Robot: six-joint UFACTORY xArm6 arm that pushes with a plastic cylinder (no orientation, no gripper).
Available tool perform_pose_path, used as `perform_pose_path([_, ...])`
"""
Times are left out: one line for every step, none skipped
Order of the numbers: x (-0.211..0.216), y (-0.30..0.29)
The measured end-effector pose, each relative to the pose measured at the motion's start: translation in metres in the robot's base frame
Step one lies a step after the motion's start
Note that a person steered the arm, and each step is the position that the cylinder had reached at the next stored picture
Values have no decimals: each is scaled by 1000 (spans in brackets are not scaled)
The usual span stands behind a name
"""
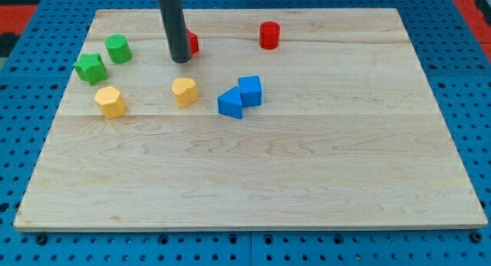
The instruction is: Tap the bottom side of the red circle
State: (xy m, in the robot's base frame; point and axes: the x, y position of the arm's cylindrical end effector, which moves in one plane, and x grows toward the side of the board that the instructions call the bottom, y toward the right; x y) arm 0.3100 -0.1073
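The red circle (269,35) is a short red cylinder near the view's top, right of centre. My tip (180,60) is the lower end of the dark rod, well to the left of the red circle and slightly lower. It stands just in front of a second red block (192,42), which the rod mostly hides, so its shape cannot be made out.
A green circle (118,48) and a green star-like block (90,68) sit at the upper left. A yellow block (110,102) and a yellow heart-like block (184,91) lie below them. A blue triangle (229,103) touches a blue cube (250,90) near the centre of the wooden board (307,166).
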Motion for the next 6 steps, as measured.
perform_pose_path([-18, 3])
perform_pose_path([-8, 52])
perform_pose_path([-8, 114])
perform_pose_path([-19, 125])
perform_pose_path([-33, 127])
perform_pose_path([-3, 157])
